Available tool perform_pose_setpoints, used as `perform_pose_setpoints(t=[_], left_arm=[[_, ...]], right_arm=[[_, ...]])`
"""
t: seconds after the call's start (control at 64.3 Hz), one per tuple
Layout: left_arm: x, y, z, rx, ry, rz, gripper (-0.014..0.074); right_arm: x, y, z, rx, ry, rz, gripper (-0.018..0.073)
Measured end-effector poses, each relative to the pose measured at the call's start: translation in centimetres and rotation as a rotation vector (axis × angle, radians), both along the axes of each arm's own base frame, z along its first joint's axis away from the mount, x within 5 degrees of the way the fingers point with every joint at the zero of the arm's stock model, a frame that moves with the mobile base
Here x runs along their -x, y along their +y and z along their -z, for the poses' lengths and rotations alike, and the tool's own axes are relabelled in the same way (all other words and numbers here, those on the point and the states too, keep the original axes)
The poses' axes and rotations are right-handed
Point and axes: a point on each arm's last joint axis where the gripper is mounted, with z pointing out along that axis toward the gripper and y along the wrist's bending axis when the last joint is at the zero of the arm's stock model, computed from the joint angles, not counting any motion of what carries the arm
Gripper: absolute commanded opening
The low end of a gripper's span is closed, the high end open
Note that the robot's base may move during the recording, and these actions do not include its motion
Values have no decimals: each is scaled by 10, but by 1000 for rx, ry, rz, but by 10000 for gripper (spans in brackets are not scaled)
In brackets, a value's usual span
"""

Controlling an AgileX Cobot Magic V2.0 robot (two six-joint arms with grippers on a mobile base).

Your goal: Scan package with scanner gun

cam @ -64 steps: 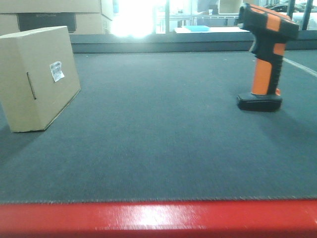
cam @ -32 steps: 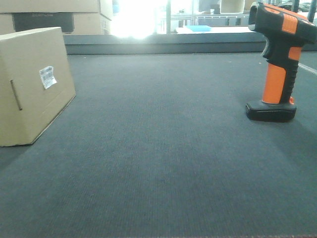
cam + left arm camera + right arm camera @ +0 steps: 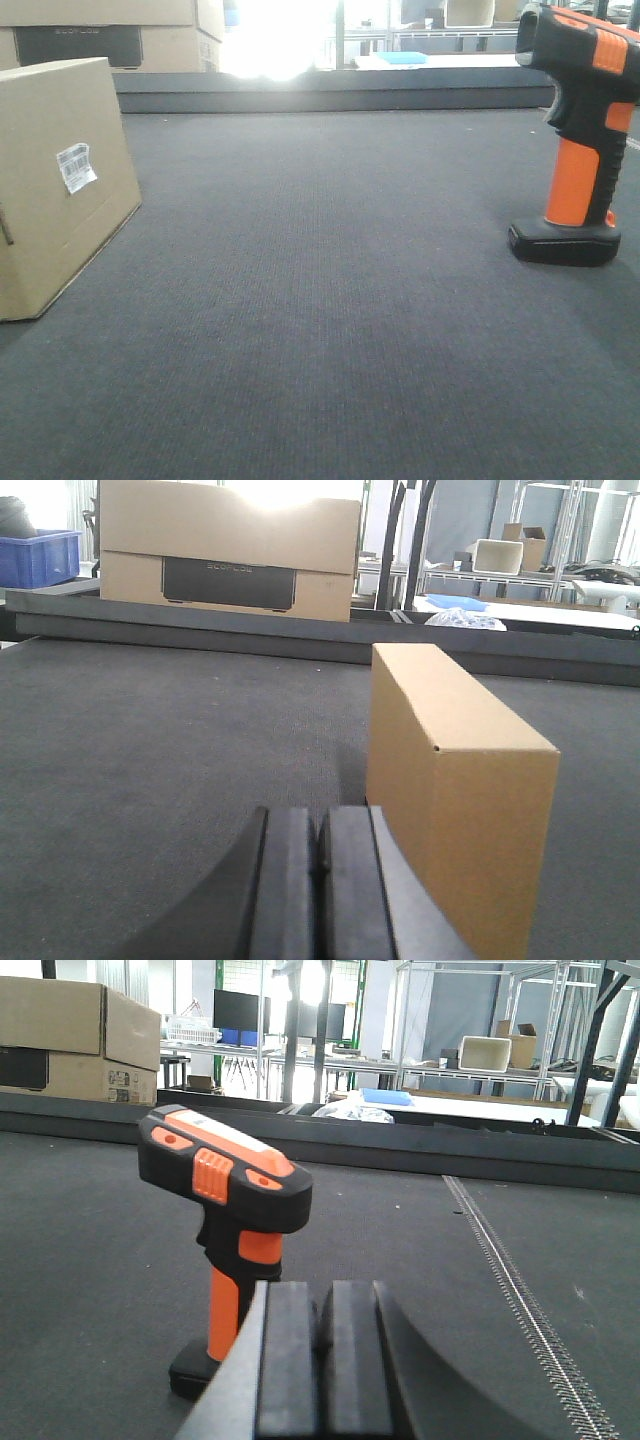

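Observation:
The package (image 3: 50,190), a plain tan box with a small white barcode label (image 3: 74,167), stands at the left of the dark mat; the left wrist view shows it (image 3: 455,790) just ahead and right of my left gripper (image 3: 320,825), which is shut and empty. The scanner gun (image 3: 580,130), black with an orange handle, stands upright on its flat base at the right. In the right wrist view it (image 3: 225,1230) is ahead and to the left of my right gripper (image 3: 318,1300), also shut with nothing held. Neither gripper touches anything.
Stacked cardboard boxes with a dark printed panel (image 3: 230,555) sit beyond the mat's raised far edge (image 3: 330,90). A blue bin (image 3: 40,558) is far left. A metal strip (image 3: 510,1280) runs along the mat at the right. Shelving and tables fill the background.
The front view has moved forward: the red front edge has dropped out of sight, the package has slid left and the scanner gun right, both looking larger.

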Motion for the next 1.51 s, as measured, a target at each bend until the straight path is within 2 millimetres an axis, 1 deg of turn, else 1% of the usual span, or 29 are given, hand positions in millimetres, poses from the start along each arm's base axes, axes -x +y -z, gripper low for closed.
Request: perform_pose_setpoints(t=[1.01,1.072,1.166,1.212,1.29,1.383,1.508], left_arm=[[0,0,-2,-8,2,-1,-111],[2,0,-9,-7,27,-5,-111],[9,1,-35,-6,33,-11,-111],[13,1,-53,-5,26,-14,-111],[17,1,-76,-3,53,-18,-111],[15,2,-102,-15,117,-24,-111],[0,3,-127,-41,275,-27,-111]], right_arm=[[0,0,0,0,0,0,-153],[0,0,0,0,0,0,-153],[0,0,0,0,0,0,-153],[0,0,0,0,0,0,-153],[0,0,0,0,0,0,-153],[0,0,0,0,0,0,-153],[0,0,0,0,0,0,-153]])
